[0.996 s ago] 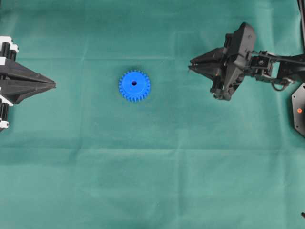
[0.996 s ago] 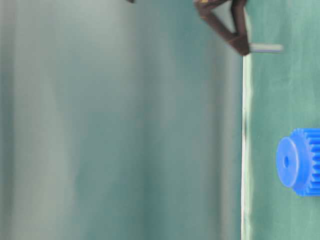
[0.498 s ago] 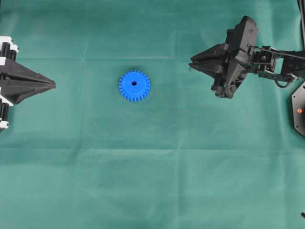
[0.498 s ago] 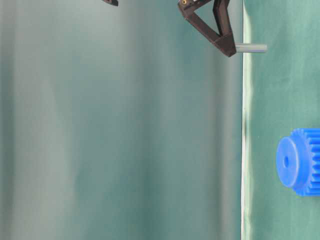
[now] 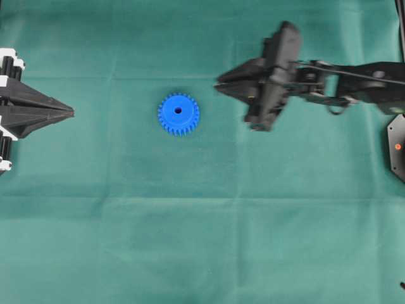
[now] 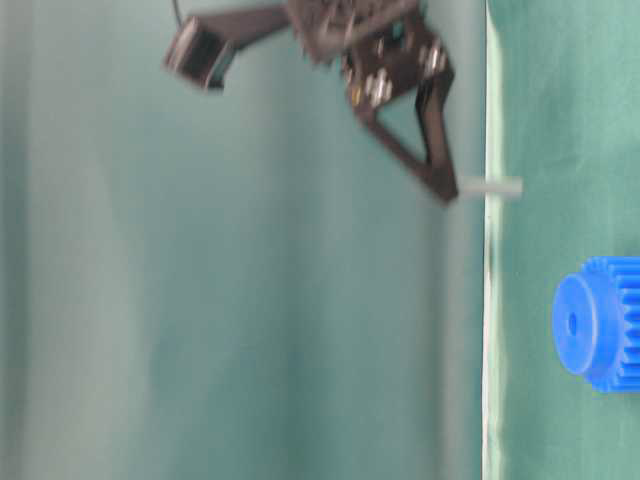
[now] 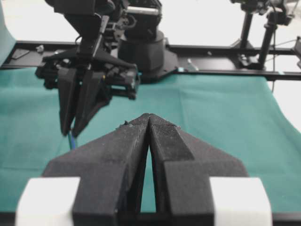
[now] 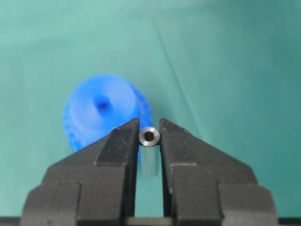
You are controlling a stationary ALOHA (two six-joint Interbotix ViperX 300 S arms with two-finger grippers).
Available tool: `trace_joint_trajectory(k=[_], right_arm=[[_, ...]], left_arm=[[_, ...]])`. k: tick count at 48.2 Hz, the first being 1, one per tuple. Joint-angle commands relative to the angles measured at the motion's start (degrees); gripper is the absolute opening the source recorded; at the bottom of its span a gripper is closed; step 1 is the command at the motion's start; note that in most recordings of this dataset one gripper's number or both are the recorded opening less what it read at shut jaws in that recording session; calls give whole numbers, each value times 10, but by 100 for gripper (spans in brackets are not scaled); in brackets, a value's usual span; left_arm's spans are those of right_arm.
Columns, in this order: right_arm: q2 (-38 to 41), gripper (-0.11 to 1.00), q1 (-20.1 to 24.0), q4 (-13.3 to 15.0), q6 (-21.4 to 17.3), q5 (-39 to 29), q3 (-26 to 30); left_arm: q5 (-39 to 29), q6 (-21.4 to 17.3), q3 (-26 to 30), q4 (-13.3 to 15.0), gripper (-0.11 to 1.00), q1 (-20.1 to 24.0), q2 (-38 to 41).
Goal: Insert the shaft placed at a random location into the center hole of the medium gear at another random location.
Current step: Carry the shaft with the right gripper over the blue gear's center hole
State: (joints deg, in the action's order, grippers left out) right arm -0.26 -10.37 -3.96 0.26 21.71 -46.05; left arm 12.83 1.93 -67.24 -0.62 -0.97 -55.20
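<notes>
Right end effector [image 8: 149, 136] pinches our shaft [image 8: 149, 137] | lower shaft blurred | medium gear [image 8: 106, 117] blurred, partly hidden | left end effector [image 7: 149, 123] closed, empty

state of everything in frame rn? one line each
right gripper: shut on the shaft, above the cloth, short of the gear
shaft: clamped between the fingertips, hanging below them
medium gear: flat on the cloth, hub up
center hole: empty
left gripper: shut, holding nothing
</notes>
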Motion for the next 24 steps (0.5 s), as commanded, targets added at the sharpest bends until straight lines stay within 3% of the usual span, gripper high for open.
trace_joint_trajectory(k=[1, 13, 24], right_arm=[[22, 14, 16, -2, 0, -16, 61], [78, 14, 32, -1, 0, -43, 138], [93, 14, 33, -2, 0, -48, 149]], left_arm=[[3, 0, 12, -1, 0, -1, 4], [3, 0, 12, -1, 0, -1, 4], [-2, 0, 13, -1, 0, -1, 4]])
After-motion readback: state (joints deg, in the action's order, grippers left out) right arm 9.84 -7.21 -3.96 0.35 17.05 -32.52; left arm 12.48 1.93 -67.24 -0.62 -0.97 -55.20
